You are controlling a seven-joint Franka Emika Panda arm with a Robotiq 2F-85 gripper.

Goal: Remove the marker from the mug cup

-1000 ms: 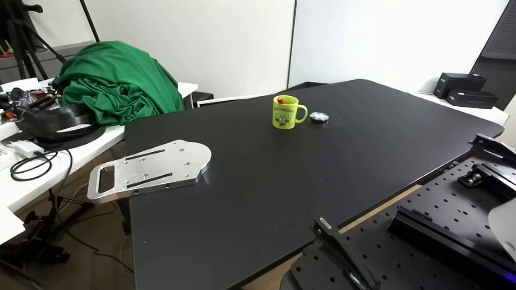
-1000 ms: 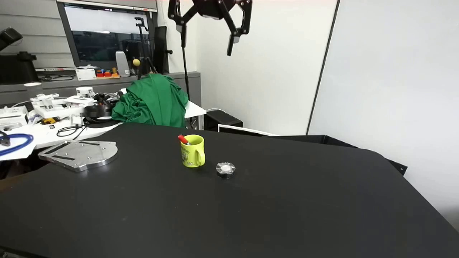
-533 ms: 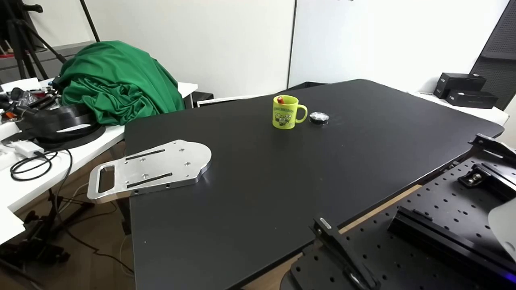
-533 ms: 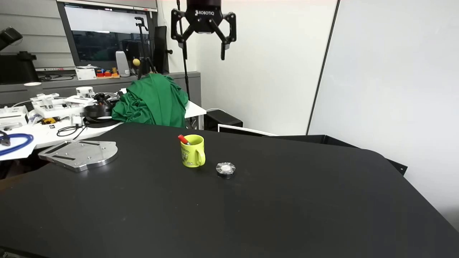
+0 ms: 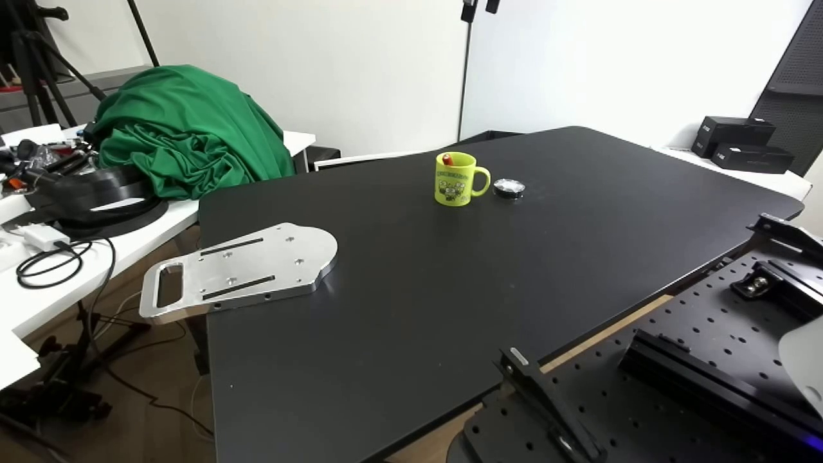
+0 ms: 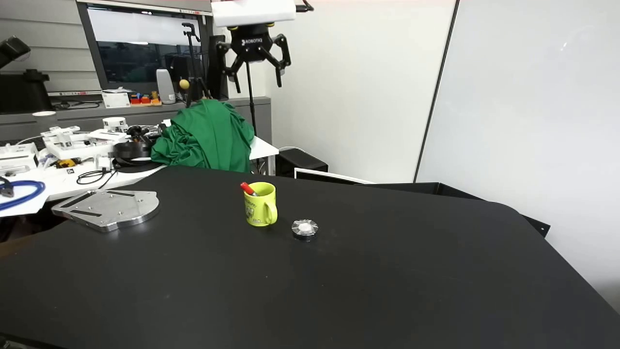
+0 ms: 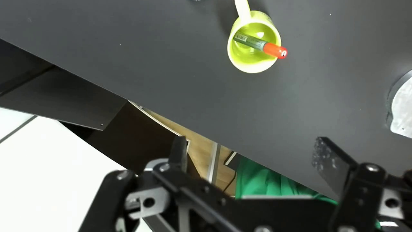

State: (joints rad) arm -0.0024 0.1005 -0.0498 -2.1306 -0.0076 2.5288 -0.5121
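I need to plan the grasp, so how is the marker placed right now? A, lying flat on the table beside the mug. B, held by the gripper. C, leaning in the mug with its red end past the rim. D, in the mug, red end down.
C: in the wrist view, the marker leans across the mug, red end jutting out.

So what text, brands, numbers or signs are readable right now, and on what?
"ROBOTIQ": end effector, in an exterior view.
Marker: body print and end mark, too small.
Mug: lettering, too small.
Boxes: pale lettering, too small.
Window strips: tiny marks, unreadable.
Nothing else legible.
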